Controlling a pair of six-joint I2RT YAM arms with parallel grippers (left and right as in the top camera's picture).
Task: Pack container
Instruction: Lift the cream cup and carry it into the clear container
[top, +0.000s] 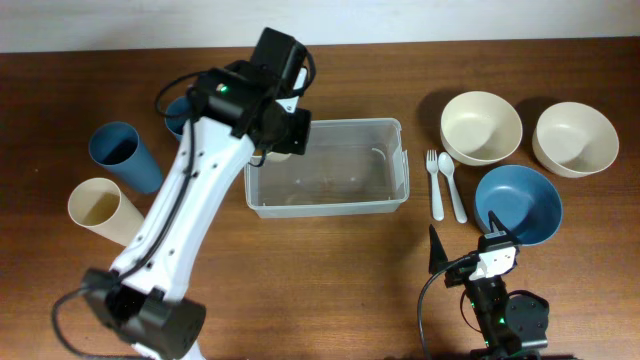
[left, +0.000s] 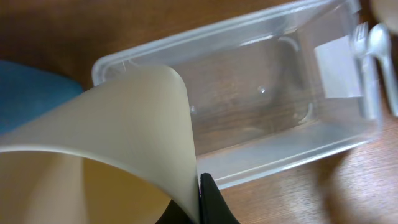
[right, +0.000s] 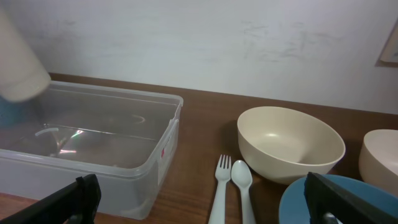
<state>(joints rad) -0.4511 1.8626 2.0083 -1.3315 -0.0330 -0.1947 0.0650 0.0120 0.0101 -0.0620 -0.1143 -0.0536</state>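
Observation:
The clear plastic container (top: 330, 207) stands mid-table with nothing in it. My left gripper (top: 283, 135) hovers over its far left corner, shut on the wall of a cream cup (left: 112, 143), one finger inside the cup and one outside (left: 198, 206). The left wrist view shows the container (left: 298, 148) below and beyond the cup. In the right wrist view the cup (right: 18, 62) hangs above the container's (right: 93, 180) left end. My right gripper (top: 480, 262) is open and empty near the front edge, its fingers (right: 208, 196) framing the view.
Left of the container are a blue cup (top: 125, 155), a cream cup (top: 100, 208) and another blue cup (top: 178, 115) partly behind the arm. To the right lie a white fork (top: 434, 185) and spoon (top: 452, 187), two cream bowls (top: 481, 127) (top: 575, 138) and a blue bowl (top: 517, 205).

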